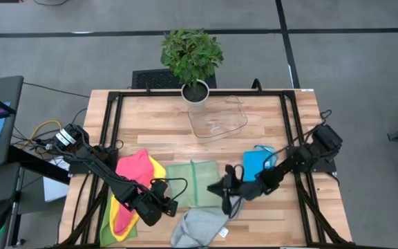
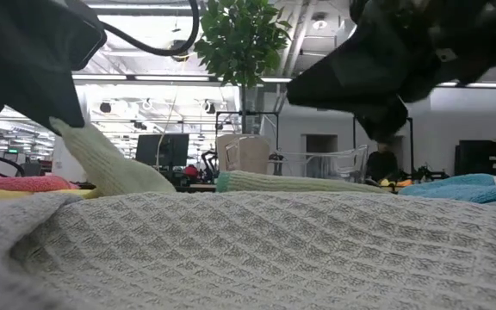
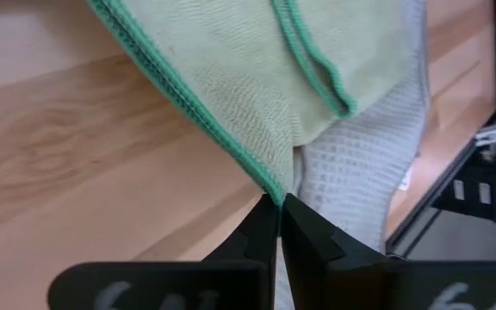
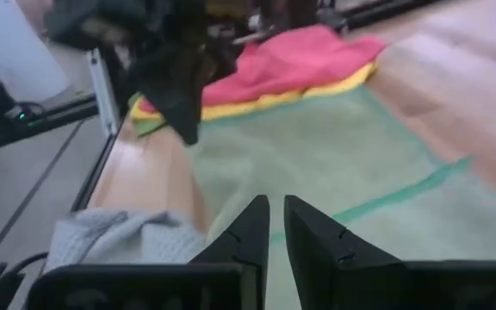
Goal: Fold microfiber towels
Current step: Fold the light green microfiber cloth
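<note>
Currently left hand (image 1: 166,205) pinches green towel (image 1: 193,184) corner – right hand (image 1: 221,188) narrow, empty, in the air above the towel.

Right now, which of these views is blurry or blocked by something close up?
Low view: the grey towel fills the foreground, arms loom as dark shapes. Right wrist view: motion-soft, pink towel smeared. Left wrist view: sharp on the green towel.

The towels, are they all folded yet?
Not yet. None looks neatly finished. In hand: the left gripper pinches a corner of the green towel, spread flat; the right gripper is at its other side. Left: the grey towel lies crumpled, and pink, yellow and blue wait.
</note>
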`<state>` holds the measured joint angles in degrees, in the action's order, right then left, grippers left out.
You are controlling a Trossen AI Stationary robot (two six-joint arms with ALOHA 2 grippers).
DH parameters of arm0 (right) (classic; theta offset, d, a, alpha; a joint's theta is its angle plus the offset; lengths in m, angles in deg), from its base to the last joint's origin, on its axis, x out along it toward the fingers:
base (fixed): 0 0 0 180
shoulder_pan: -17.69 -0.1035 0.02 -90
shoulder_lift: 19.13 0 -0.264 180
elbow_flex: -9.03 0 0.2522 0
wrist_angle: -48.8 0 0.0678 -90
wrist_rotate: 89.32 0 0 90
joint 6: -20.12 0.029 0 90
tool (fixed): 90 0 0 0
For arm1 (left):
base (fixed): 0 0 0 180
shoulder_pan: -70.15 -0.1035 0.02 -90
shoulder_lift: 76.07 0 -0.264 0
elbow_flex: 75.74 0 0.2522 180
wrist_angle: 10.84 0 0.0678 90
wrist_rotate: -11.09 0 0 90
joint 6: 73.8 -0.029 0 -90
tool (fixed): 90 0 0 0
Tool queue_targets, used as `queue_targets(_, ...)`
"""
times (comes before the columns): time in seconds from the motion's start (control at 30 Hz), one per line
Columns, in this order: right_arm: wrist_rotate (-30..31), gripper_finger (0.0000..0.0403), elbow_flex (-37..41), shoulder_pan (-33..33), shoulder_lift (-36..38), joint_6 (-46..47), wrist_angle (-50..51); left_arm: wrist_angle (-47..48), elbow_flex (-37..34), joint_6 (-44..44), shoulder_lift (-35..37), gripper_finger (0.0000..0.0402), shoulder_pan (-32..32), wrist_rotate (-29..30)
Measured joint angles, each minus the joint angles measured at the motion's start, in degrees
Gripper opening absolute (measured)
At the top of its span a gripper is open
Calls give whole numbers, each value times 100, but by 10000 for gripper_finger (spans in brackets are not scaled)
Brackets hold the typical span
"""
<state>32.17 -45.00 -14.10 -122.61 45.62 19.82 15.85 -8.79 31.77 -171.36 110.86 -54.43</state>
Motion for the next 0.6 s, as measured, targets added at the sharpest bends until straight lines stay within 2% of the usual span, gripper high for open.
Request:
queue_targets(0.43, -24, 65, -1022, -220, -1387, 437, -14, -270, 0, -40, 0, 2, -135, -215)
queue_targets(0.6, -61, 65, -1124, -226, -1766, 737, -9, -398, 0, -189, 0, 2, -177, -486)
